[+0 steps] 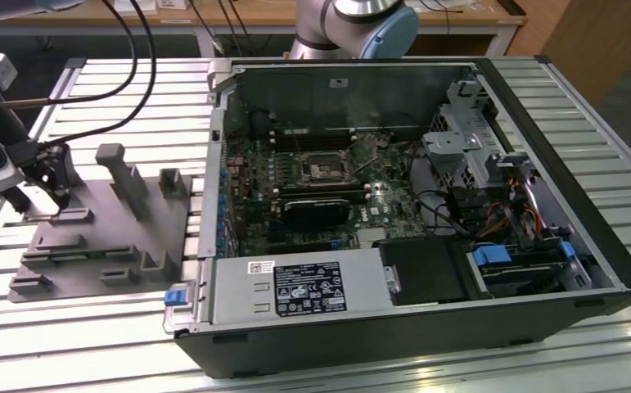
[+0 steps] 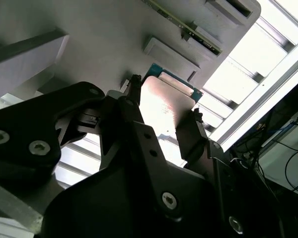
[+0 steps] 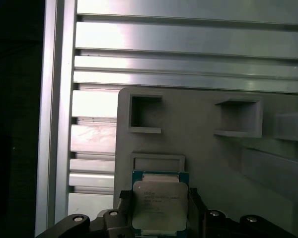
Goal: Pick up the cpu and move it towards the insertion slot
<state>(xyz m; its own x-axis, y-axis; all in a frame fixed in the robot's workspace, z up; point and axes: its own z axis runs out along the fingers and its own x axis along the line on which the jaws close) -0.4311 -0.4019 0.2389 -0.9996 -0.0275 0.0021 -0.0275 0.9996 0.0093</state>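
The cpu (image 3: pixel 159 206), a flat square chip with a silvery top and green rim, sits low over the grey plastic tray (image 3: pixel 213 163). My gripper (image 3: pixel 159 196) has a dark finger pressed against each side of it, and the second wrist view shows the cpu (image 2: pixel 166 99) clamped between the fingertips (image 2: pixel 135 87) of the gripper (image 2: pixel 165 101). In the exterior view the gripper (image 1: pixel 51 195) hangs over the tray's (image 1: pixel 108 246) far left corner. The insertion slot (image 1: pixel 324 169), a dark square socket in a silvery bracket, lies on the motherboard inside the open computer case, well to the exterior view's right.
Upright posts (image 1: pixel 124 176) stand on the tray between the gripper and the case. The case wall (image 1: pixel 219 147) rises at the tray's right edge. Inside are a black card (image 1: pixel 317 213), a power supply (image 1: pixel 293 288), drive cages (image 1: pixel 462 151) and cables. The table is slatted aluminium (image 3: pixel 188 37).
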